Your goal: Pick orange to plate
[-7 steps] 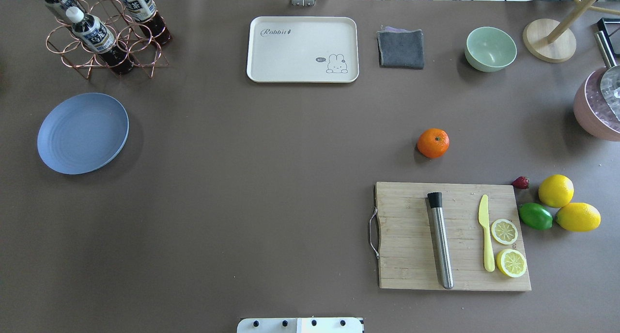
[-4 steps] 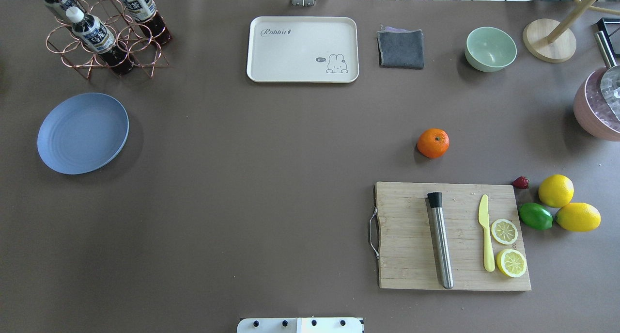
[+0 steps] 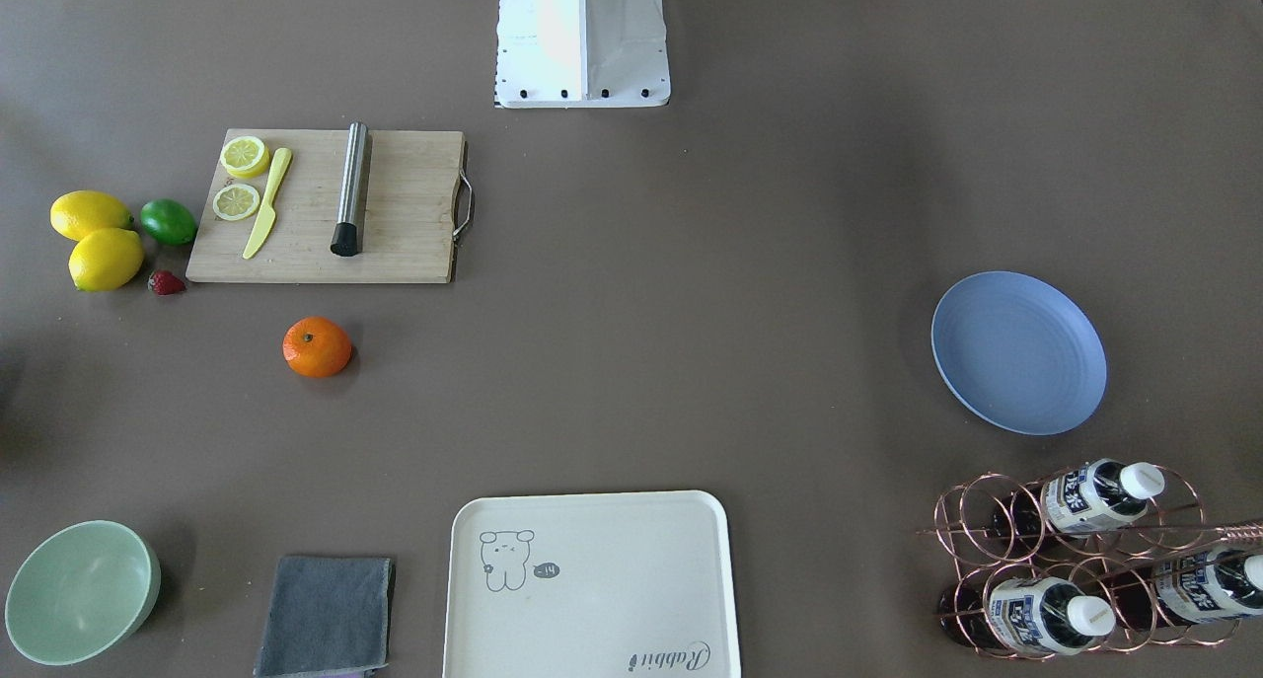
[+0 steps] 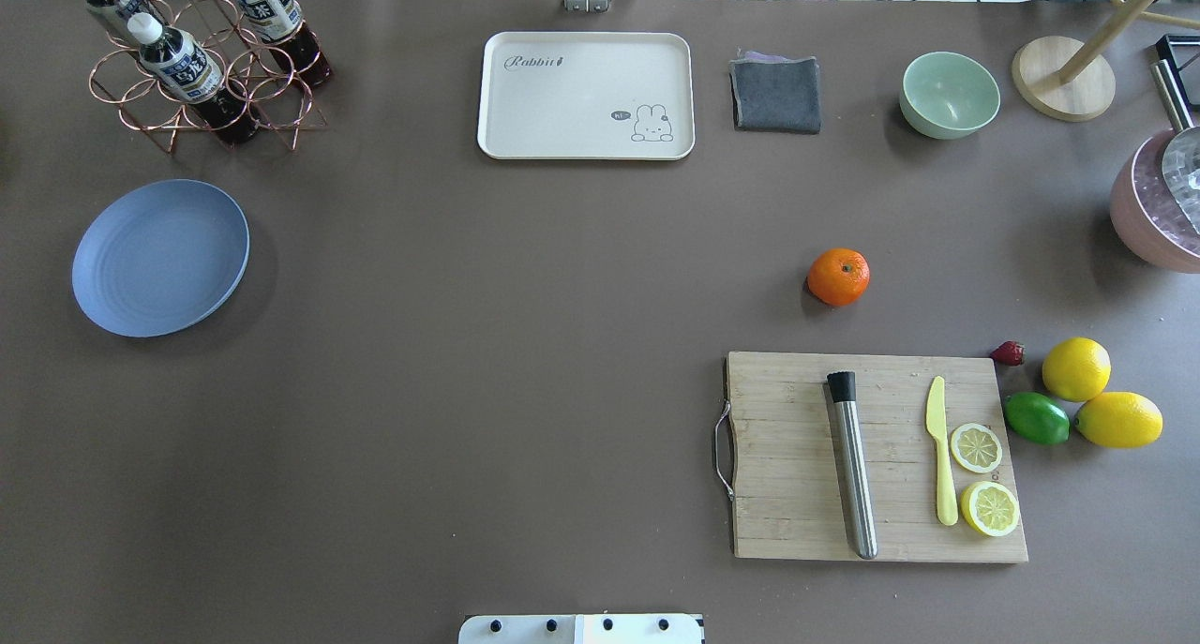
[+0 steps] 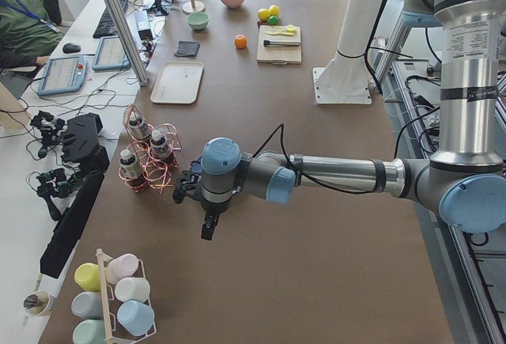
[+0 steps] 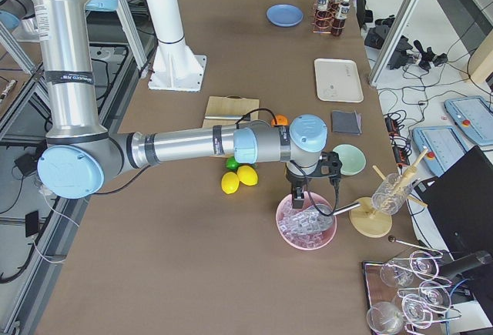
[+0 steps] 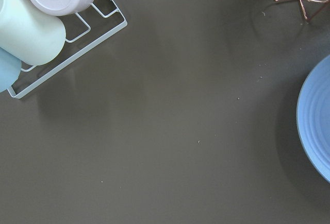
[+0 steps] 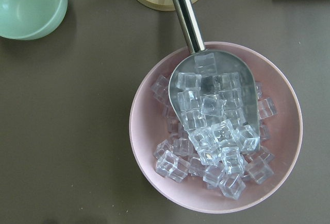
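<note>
At the table's (image 4: 525, 363) left edge in the overhead view: one plate (image 4: 160, 257), nothing on it. Far-left corner: one wire rack (image 4: 281, 124) holding three bottles (image 4: 178, 63). The left gripper (image 5: 208, 228) hangs over the table's left end near the plate. It shows only in the left side view, so whether its jaws are spread or pressed together cannot be told.

Far edge, middle: one tray (image 4: 586, 96), then one folded cloth (image 4: 776, 94).

Right half: one orange (image 4: 838, 277) sits on bare table, just beyond the far edge of the one cutting board (image 4: 787, 456). It touches nothing and is well apart from the plate.

The orange looks light and firm, and being round it will likely roll if nudged. The dimpled skin should give fair grip, and a hard squeeze could bruise it. The best hold is probably from above, with the fingers straddling the widest middle. There is room on every side.

On the board: one metal rod (image 4: 853, 466), one yellow knife (image 4: 940, 447), two lemon halves (image 4: 976, 447).

Far edge again: one green bowl (image 4: 949, 94). Off the board's right side: one strawberry (image 4: 1008, 352), one lime (image 4: 1037, 418), two lemons (image 4: 1075, 368).

Right edge: one pink bowl (image 8: 149, 126) of ice with one scoop (image 8: 185, 13). The right gripper (image 6: 296, 193) hangs over it, and its jaws likewise cannot be told.
</note>
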Available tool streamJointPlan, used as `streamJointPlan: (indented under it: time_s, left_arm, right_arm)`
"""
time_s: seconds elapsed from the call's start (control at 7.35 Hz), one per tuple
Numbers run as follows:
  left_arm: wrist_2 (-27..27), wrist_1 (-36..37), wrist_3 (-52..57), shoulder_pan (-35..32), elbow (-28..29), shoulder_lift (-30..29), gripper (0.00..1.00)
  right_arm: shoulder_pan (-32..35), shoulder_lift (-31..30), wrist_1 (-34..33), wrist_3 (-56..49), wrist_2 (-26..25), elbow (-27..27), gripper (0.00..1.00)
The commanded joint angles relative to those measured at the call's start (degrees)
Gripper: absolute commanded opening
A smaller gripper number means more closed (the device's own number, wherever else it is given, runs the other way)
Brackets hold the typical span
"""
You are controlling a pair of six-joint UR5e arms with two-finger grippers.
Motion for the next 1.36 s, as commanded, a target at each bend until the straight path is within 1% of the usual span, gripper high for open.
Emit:
streamJointPlan:
  time_s: [0.0,1.22]
  left_arm:
    - [0.1,0.1,0.0,0.0,0.1,0.0,0.98]
    - [0.0,-0.3,0.0,0.4,0.5,-0.4,0.98]
  right_arm:
    - [0.0,0.0,0.0,0.2,0.0,0.0,1.00]
    - [0.0,0.3,0.0,0.4,0.1,0.7,1.00]
